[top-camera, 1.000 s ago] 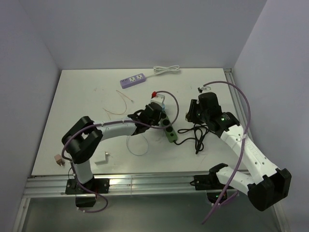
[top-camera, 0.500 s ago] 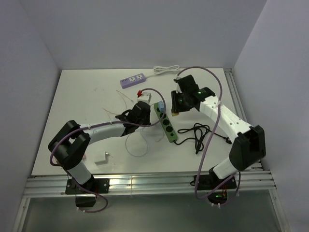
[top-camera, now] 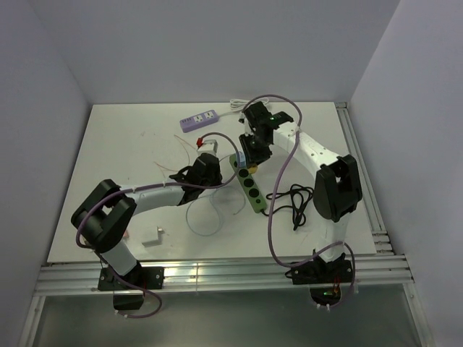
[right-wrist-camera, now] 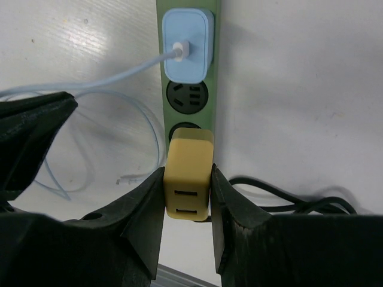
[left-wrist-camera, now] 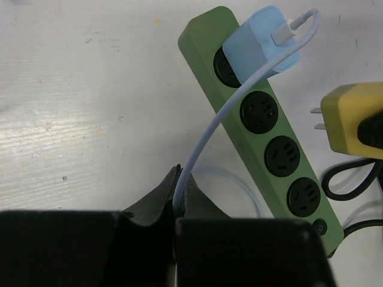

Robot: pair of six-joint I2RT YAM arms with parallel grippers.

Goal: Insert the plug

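Observation:
A green power strip lies mid-table, with a light blue charger plugged into its end socket. My right gripper is shut on the yellow plug and holds it just above the strip, over a socket two places from the charger. In the left wrist view the plug hangs beside the strip, prongs pointing at it. My left gripper is shut on the charger's pale blue cable, left of the strip. From above, the right gripper and left gripper flank the strip's far end.
The green strip's black cord lies coiled right of the strip. A purple power strip with a white cord sits at the back. A thin wire and a small white block lie to the left.
My right arm has swung left, carrying the yellow plug from the right side to above the green strip. My left gripper has closed on the charger cable.

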